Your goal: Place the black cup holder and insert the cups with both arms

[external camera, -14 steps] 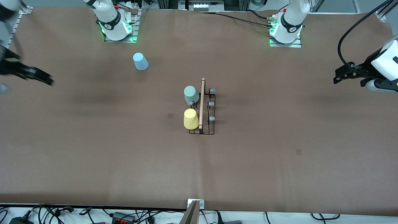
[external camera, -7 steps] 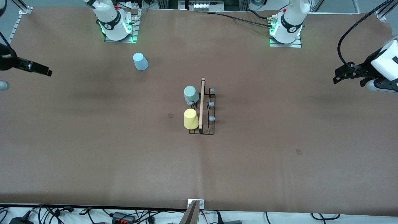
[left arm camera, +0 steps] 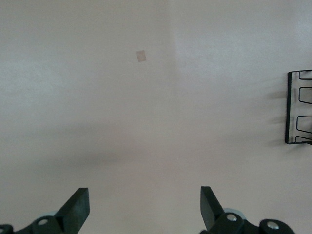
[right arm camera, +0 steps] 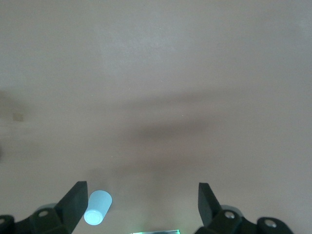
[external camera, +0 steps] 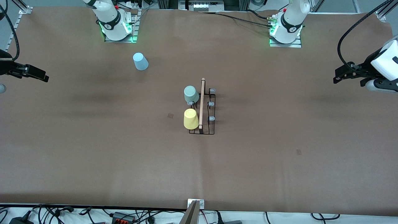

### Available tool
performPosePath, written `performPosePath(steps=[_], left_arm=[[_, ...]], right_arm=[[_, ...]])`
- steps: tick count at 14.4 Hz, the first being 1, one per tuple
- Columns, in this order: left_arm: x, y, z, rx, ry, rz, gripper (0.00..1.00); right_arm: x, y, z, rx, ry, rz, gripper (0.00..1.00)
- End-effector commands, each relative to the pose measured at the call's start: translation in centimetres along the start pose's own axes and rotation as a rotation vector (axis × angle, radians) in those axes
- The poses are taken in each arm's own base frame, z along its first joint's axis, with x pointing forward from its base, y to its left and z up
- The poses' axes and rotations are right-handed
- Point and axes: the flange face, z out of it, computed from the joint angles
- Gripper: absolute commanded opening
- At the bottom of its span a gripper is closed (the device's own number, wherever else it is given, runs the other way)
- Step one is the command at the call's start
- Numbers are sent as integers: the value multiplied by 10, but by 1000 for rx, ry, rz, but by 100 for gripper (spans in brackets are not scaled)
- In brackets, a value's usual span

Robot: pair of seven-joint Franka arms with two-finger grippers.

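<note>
The black cup holder (external camera: 207, 115) stands mid-table, its wooden rod pointing from the arm bases toward the front camera. A pale green cup (external camera: 191, 94) and a yellow cup (external camera: 190, 119) sit upside down on its prongs on the right arm's side. A light blue cup (external camera: 140, 61) stands alone on the table close to the right arm's base. My right gripper (external camera: 43, 77) hovers open and empty over the table's right-arm end; the right wrist view shows the blue cup (right arm camera: 97, 207) beside one of its fingers (right arm camera: 75, 202). My left gripper (external camera: 338, 77) waits open and empty over the left-arm end, with a corner of the holder (left arm camera: 298, 107) in the left wrist view.
The two arm bases (external camera: 116, 28) (external camera: 286, 31) stand along the table edge farthest from the front camera. Small dark marks (external camera: 170, 115) (external camera: 298, 151) lie on the brown cover. Cables run along the table edge nearest the front camera (external camera: 62, 213).
The right gripper has shifted and steadied at the table's right-arm end, still open. The left arm, the holder and the cups have not moved.
</note>
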Motion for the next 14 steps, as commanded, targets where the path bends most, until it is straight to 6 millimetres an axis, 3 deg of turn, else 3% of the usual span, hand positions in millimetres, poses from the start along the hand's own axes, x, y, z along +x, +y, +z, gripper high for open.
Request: performPosePath(steps=[1,6,14], left_arm=[[0,0,-6,21,-5,-3,100],[0,0,-6,21,-5,-3,100],[0,0,-6,21,-5,-3,100]], right_arm=[[-5,0,-3,1,36,-18,100],[-15,-11,-19,-1,73,-35,100],[-13,-19,-22,11,91,-36,100]])
